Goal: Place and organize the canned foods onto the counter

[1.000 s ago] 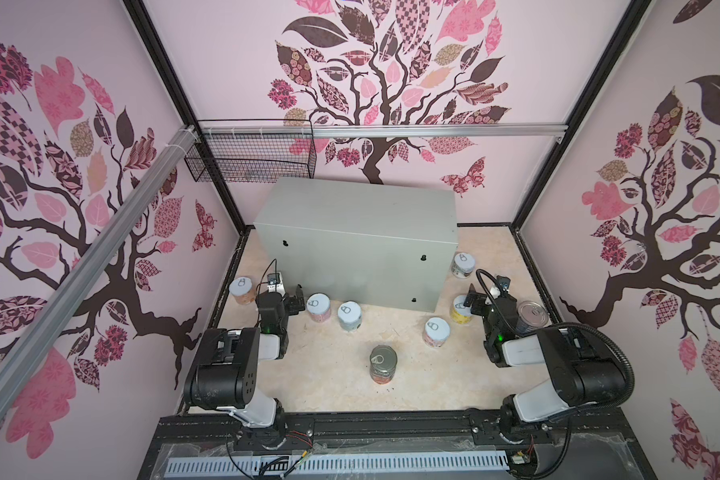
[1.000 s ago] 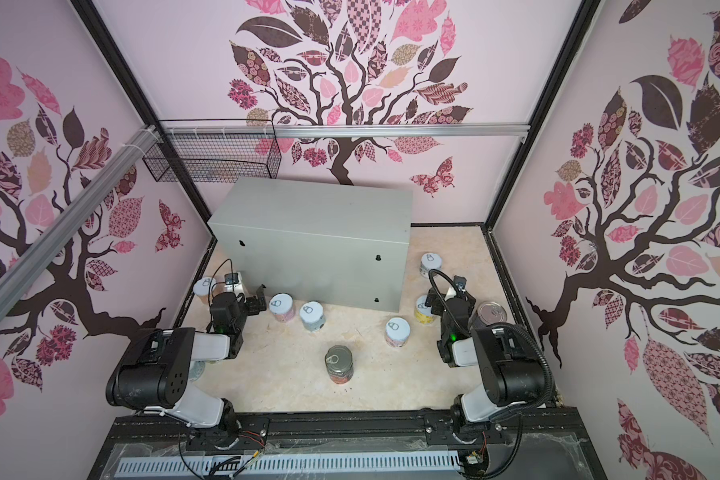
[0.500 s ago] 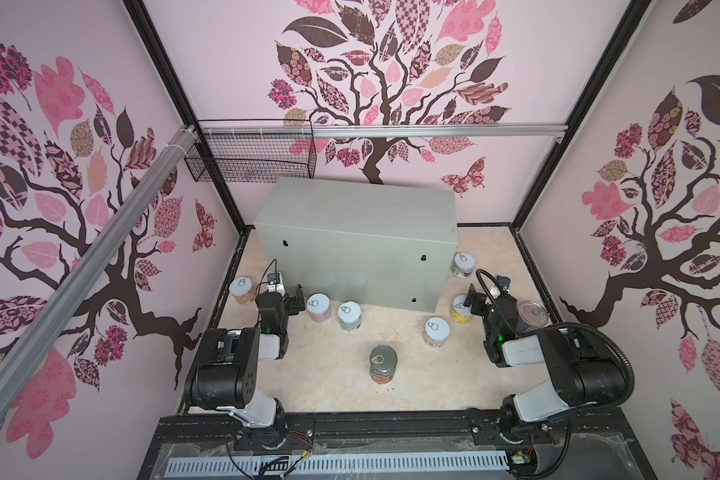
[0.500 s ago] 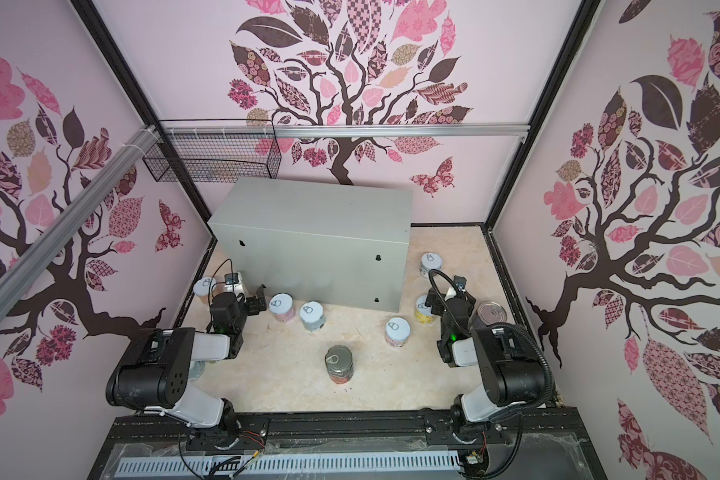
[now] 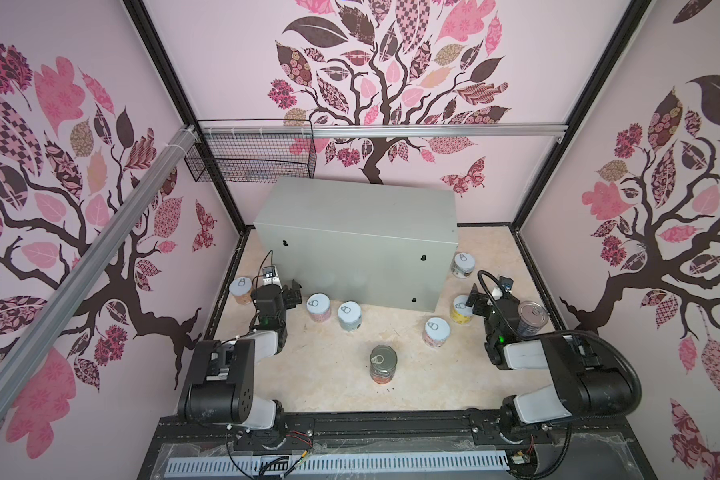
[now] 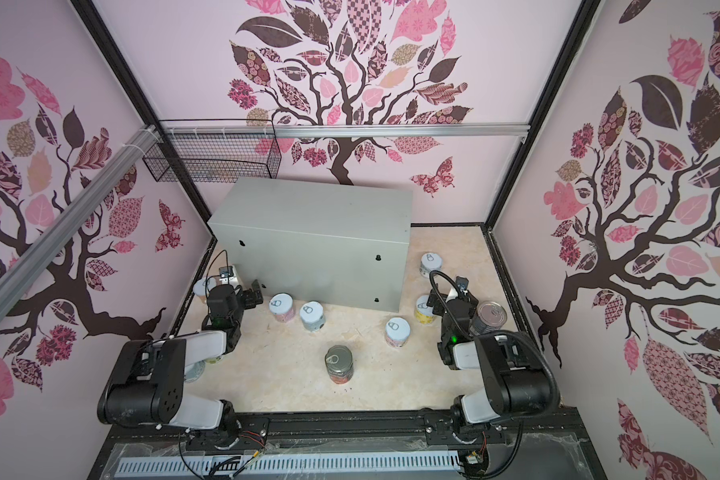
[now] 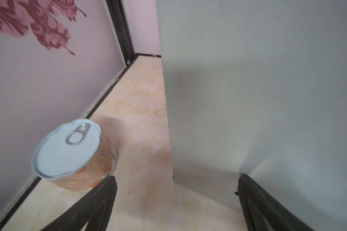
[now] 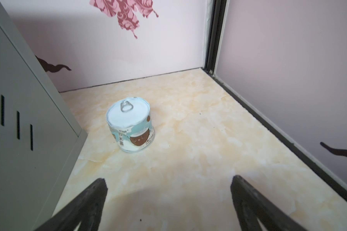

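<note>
Counter [image 5: 362, 232] top lies bare; 2 short cans [image 5: 319, 306] [image 5: 349, 316] crowd its front foot; floor centre holds a can.

Counter [image 5: 356, 232] at back; cans [image 5: 349, 316] on floor [image 5: 329, 374] before and beside it.

Little has shifted since a second ago. Both arms have moved slightly (no can has moved)

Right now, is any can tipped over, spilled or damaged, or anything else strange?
Nothing stands out. Every can in view stands upright on the floor, such as the tall can in the middle. The top of the grey box holds no can yet.
</note>
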`<state>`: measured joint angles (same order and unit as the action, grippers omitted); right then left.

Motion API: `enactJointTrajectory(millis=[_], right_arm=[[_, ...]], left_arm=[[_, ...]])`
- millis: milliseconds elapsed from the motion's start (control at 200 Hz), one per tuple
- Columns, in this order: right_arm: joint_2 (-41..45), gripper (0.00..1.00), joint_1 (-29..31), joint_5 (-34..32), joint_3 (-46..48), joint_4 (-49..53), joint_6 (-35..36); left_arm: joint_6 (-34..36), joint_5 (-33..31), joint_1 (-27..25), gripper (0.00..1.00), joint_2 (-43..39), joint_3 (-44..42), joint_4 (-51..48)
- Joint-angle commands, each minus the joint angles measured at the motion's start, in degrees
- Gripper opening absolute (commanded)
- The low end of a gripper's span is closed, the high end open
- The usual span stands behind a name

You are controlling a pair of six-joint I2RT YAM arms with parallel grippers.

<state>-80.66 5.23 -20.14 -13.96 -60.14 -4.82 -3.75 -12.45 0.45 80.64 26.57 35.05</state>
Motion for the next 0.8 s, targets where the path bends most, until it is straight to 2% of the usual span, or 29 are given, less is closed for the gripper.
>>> enactJointTrajectory(millis=[0, 225, 355, 505, 630, 795], right_arm=[[10.2, 1.00, 0.4, -4.6, -4.2, 12.8, -2.2], [23.9, 1.00, 0.4, -6.1, -11.7, 39.4, -11.8], [32.1, 1.00, 0.5, -2.7, -13.0, 49.5, -16.1], [38.4, 1.00, 1.4, 2.2, -16.9, 61.7, -18.2], [40.8, 1.00, 4.7, 7.0, -20.0, 68.7, -19.0], [43.6, 1.00, 6.8, 12.7, -24.4, 77.6, -18.1]], left_arm=[[-2.3, -1.2, -0.1, 0.98, -6.2, 1.9, -8.4], [-10.2, -3.8, -0.3, 0.98, -19.6, 6.0, -25.1], [-14.3, -5.5, -2.0, 0.98, -27.4, 8.0, -34.1], [-16.7, -6.6, -6.7, 0.98, -33.4, 12.4, -44.9], [-19.6, -8.1, -11.0, 0.98, -36.6, 15.9, -55.0], [-19.6, -13.7, -21.6, 0.98, -40.1, 16.8, -62.9]])
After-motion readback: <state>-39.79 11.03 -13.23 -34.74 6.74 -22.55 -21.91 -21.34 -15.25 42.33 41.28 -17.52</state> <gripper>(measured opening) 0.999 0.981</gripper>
